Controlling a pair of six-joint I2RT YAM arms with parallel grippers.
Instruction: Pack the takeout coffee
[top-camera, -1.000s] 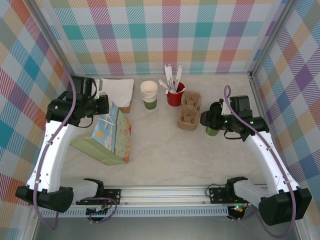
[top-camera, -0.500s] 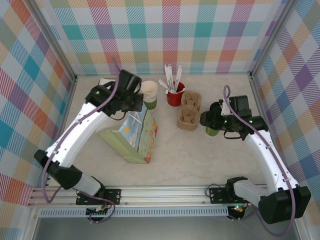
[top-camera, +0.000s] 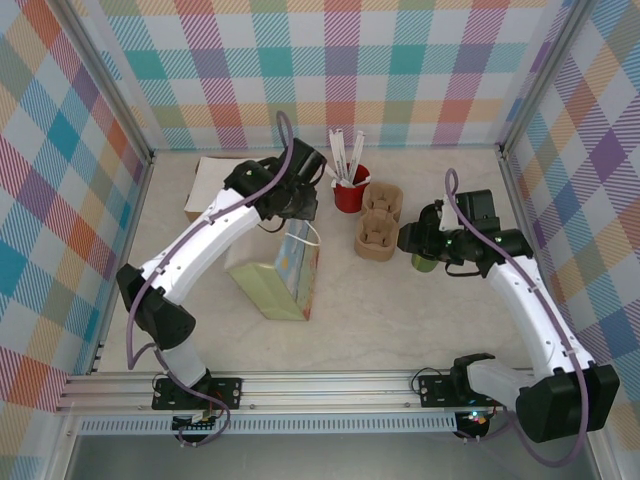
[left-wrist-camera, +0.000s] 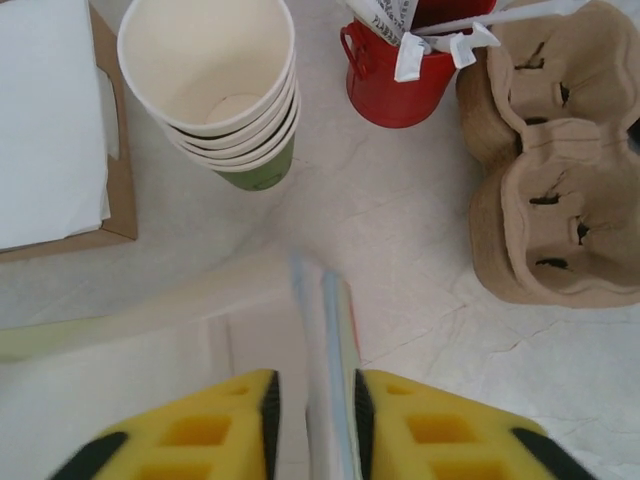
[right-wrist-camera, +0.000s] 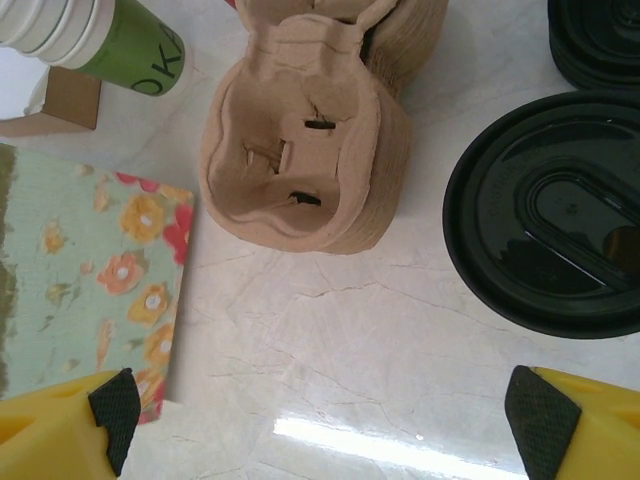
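**mugrunner:** So which step are we on here?

**tableside:** Bag prep, I'd say. Over on the left, the left gripper (left-wrist-camera: 312, 385) is opening around the top edge of the pale green floral paper gift bag (top-camera: 285, 275). The bag stands a bit tilted on the pale marbled table (top-camera: 400, 310). Past it are the stack of lidless white-rimmed paper cups (left-wrist-camera: 210, 80), the red holder of white-wrapped sticks (left-wrist-camera: 395, 85), and the brown pulp cup carrier (right-wrist-camera: 300, 130).

**mugrunner:** And the coffee?

**tableside:** The small green paper cup with the round black plastic lid (right-wrist-camera: 550, 210) sits on the table just right of the carrier, not packed yet. The right gripper (right-wrist-camera: 320, 410) hovers just beside it, spread wide and holding nothing. Next it probably has to centre on the cup, close and lift, with the bag's mouth held open.
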